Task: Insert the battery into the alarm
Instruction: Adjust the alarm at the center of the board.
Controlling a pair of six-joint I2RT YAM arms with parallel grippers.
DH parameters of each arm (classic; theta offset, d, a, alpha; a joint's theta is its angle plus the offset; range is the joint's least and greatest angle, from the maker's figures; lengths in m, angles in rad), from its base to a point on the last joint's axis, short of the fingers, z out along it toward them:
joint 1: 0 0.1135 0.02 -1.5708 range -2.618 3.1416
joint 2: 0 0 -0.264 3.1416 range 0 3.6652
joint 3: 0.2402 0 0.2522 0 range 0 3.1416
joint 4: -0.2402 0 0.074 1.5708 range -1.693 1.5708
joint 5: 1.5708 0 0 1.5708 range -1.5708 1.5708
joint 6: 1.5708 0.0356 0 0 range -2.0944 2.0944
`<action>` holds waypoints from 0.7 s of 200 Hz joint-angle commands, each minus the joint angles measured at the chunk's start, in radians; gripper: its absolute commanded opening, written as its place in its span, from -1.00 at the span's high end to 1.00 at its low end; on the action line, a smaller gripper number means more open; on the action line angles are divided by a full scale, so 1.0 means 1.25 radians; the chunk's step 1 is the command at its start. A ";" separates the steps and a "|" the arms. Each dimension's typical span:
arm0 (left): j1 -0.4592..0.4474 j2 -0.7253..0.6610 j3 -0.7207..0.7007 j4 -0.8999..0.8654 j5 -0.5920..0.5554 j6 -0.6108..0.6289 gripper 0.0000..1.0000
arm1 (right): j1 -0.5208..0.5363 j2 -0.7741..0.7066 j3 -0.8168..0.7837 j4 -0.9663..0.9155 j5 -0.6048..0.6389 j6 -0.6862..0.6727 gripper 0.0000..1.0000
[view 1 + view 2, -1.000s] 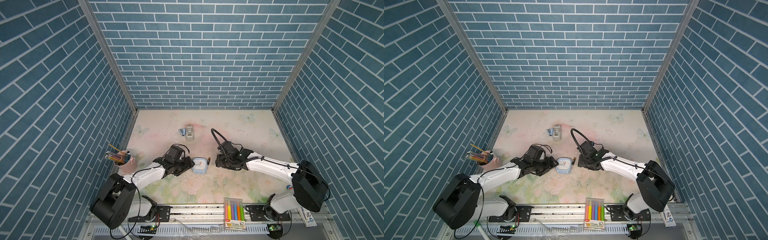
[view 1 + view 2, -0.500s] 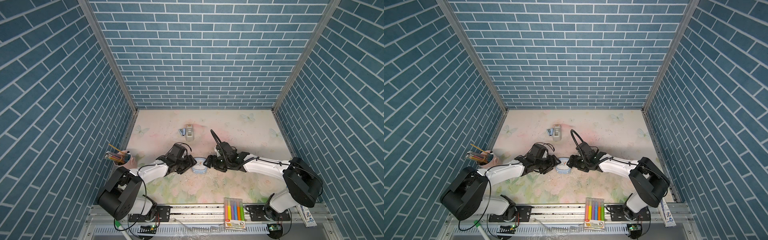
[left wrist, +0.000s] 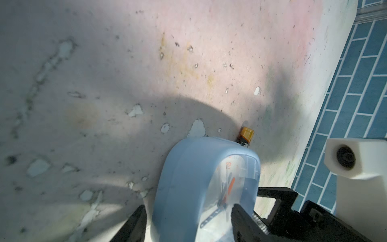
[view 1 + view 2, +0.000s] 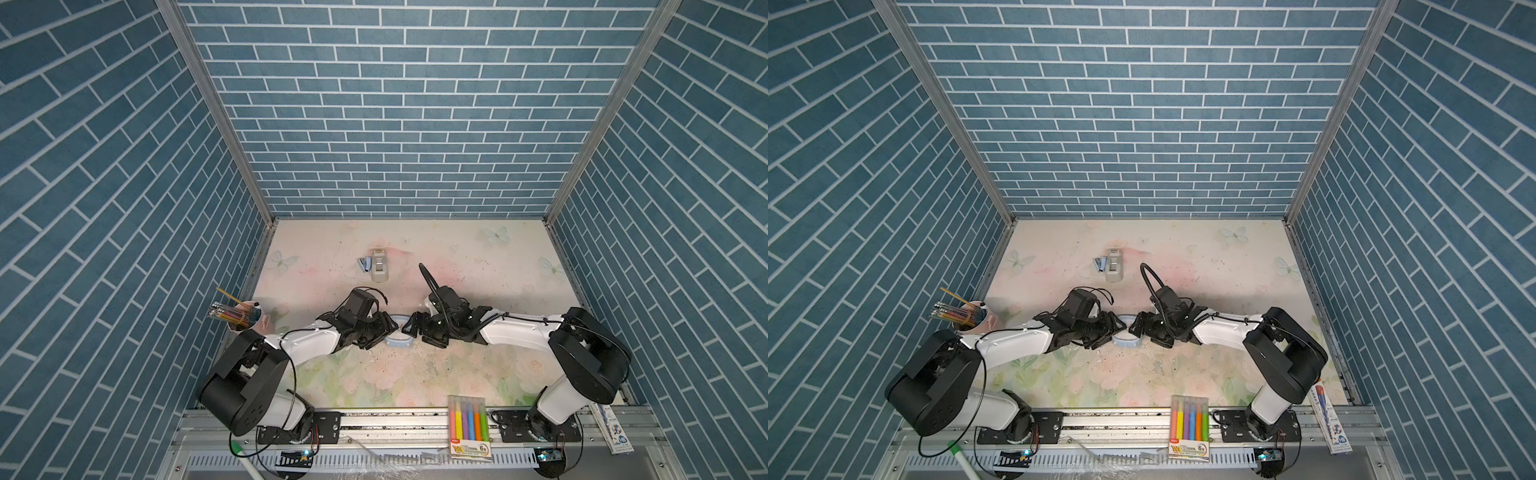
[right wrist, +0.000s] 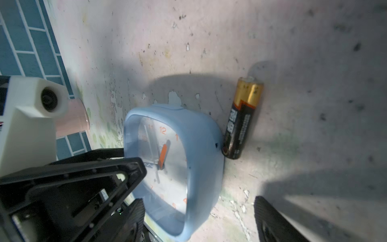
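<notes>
Blue brick-patterned walls (image 4: 374, 124) close in a pale floral worktop (image 4: 478, 266), scuffed and flaking. Near its middle the light-blue alarm (image 5: 194, 146) sits between the two arms' tips, its white face and orange hands showing in both wrist views. The left tool (image 3: 190, 209) straddles the alarm, one finger over the face and one at the back side; whether it presses firmly I cannot tell. The right tool (image 5: 201, 209) stands wide, the alarm's corner between its ribbed fingers, holding nothing. The battery (image 5: 243, 119) lies flat on the worktop just beside the alarm's edge, black end nearest it, gold end away. Farther back rest a grey device (image 4: 379, 268) and a small blue item (image 4: 365, 264). A pink cup of pencils (image 4: 245, 322) stands by the left wall, and a marker pack (image 4: 468, 428) lies on the front rail.
</notes>
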 commanded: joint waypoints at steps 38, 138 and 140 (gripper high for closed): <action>-0.005 0.029 0.031 0.024 0.028 0.006 -0.20 | -0.024 0.030 -0.054 0.113 -0.039 0.071 -0.68; -0.007 0.035 0.030 0.022 0.027 -0.004 -0.16 | -0.032 0.089 -0.090 0.289 -0.095 0.141 -0.57; -0.006 0.036 0.031 0.022 0.027 -0.005 -0.16 | -0.032 0.090 -0.090 0.292 -0.096 0.142 -0.57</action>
